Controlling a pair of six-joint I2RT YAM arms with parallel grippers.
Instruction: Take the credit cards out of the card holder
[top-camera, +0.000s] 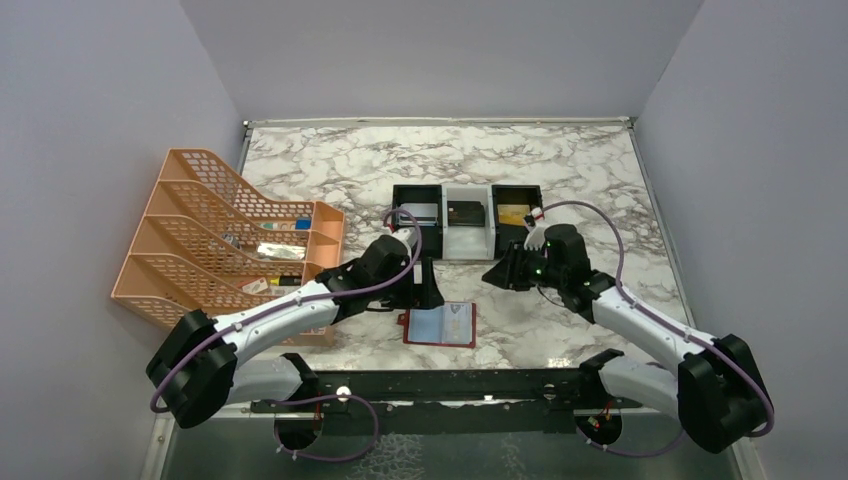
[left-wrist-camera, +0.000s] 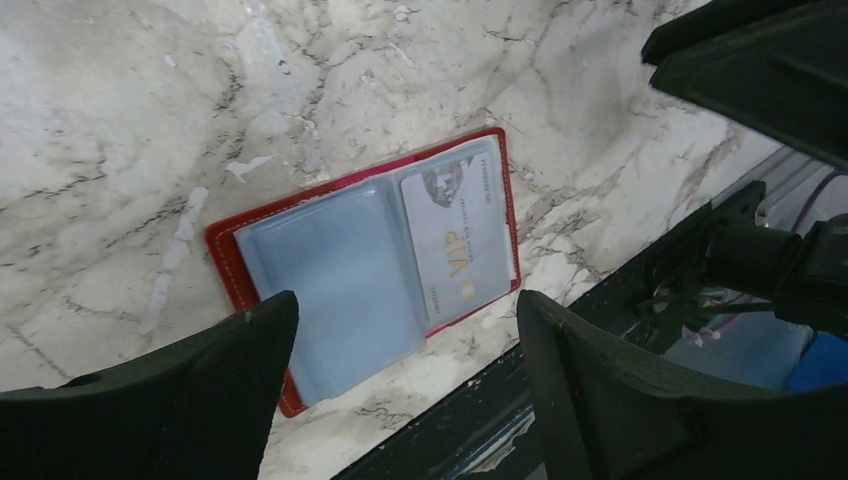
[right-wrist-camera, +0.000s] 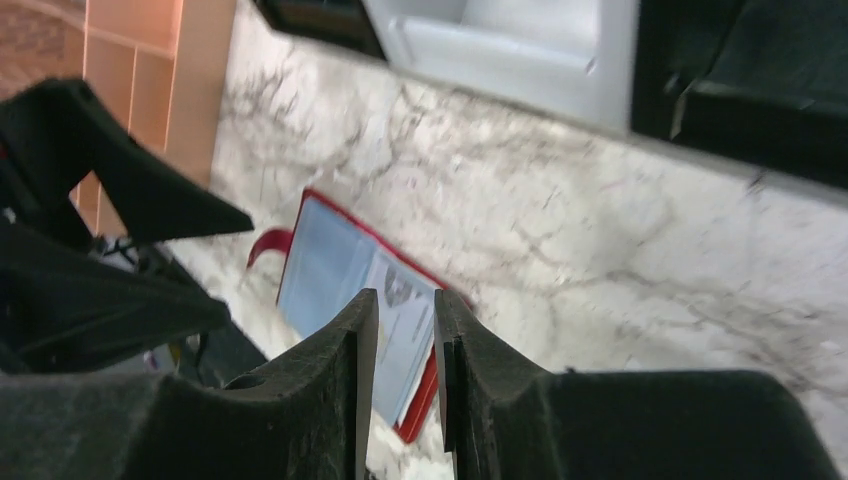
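The card holder (top-camera: 440, 325) lies open on the marble near the front edge, red-bordered with two pale blue panels (left-wrist-camera: 330, 275). A silvery-white credit card (left-wrist-camera: 455, 235) marked VIP sits in one panel. My left gripper (top-camera: 428, 296) hovers just above the holder's far left corner, open (left-wrist-camera: 408, 305), with nothing between its fingers. My right gripper (top-camera: 490, 275) hangs above the table right of the holder. Its jaws (right-wrist-camera: 405, 300) stand a narrow gap apart with nothing in it. Other credit cards lie in the tray: silvery (top-camera: 421, 213), black (top-camera: 466, 212), gold (top-camera: 512, 214).
The black-and-white three-compartment tray (top-camera: 466, 240) stands behind both grippers, also showing in the right wrist view (right-wrist-camera: 520, 40). An orange file rack (top-camera: 230, 240) holding small items fills the left side. A black rail (top-camera: 440, 385) runs along the table's near edge.
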